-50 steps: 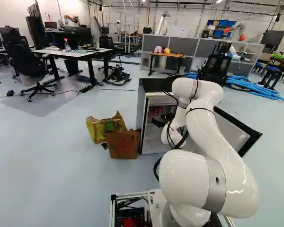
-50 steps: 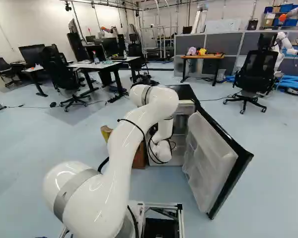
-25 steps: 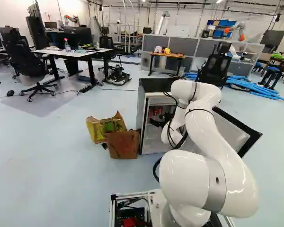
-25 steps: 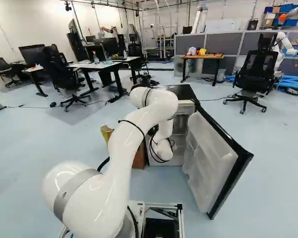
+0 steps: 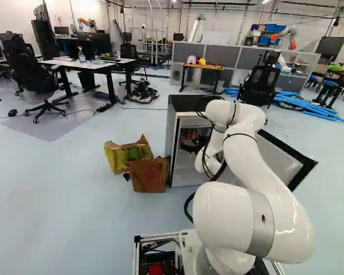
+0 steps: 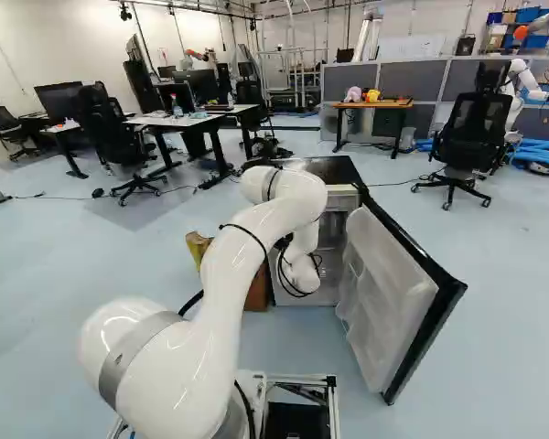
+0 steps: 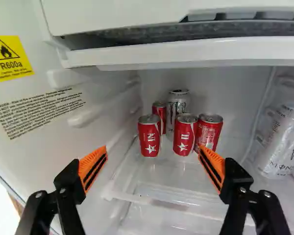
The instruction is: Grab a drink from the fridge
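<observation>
Fridge door wide open, and there the claw was, empty and spread, facing the red drink cans; grasp and lift-out both remained

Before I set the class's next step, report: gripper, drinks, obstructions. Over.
Gripper open, empty. Four red cans ahead on fridge shelf. Way to the nearest looks clear.

Glossy metal cans stand on smooth clear plastic shelving.
</observation>
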